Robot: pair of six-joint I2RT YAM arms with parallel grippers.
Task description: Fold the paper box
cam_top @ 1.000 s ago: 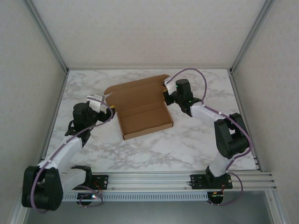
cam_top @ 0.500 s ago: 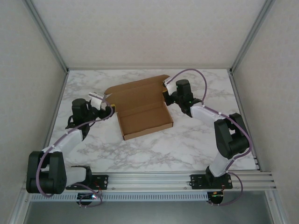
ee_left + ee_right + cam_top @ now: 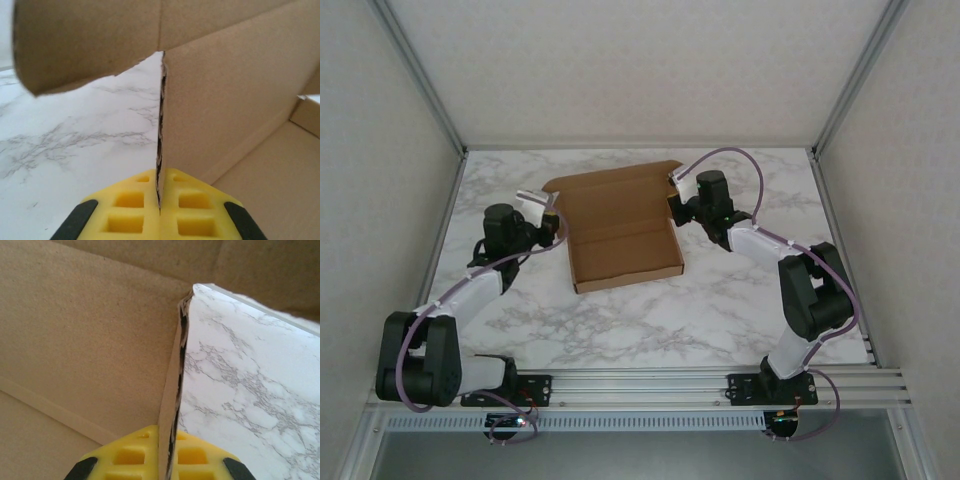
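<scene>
Showing one brown paper box (image 3: 620, 235) lying open on a white marble tabletop (image 3: 740, 310), it sits around the middle of the surface, a little toward the far side, with two robot arms reaching in from the near edge, one on each side of it. Seen from above, the box is a single sheet of cardboard partly formed into a shallow tray, with a low wall along its near side and a wide panel stretching away on its far side. The left gripper (image 3: 552, 222) meets the box's left side and the right gripper (image 3: 675, 205) meets its right side, so the box lies between the two. In the left wrist view, two yellow pads (image 3: 130, 210) are pressed together with the thin edge of one upright cardboard wall clamped between them; the inside of the tray lies to the right, marble to the left, and one flap with a rounded corner hangs across the top. In the right wrist view, two more yellow pads (image 3: 135, 455) are likewise clenched on one upright cardboard edge, with brown cardboard to the left and marble to the right. Both grippers are therefore grasping the box, one wall each. Two purple cables (image 3: 735, 155) run along the arms, one per arm, and one metal rail (image 3: 650, 385) carries both arm bases at the near edge.
</scene>
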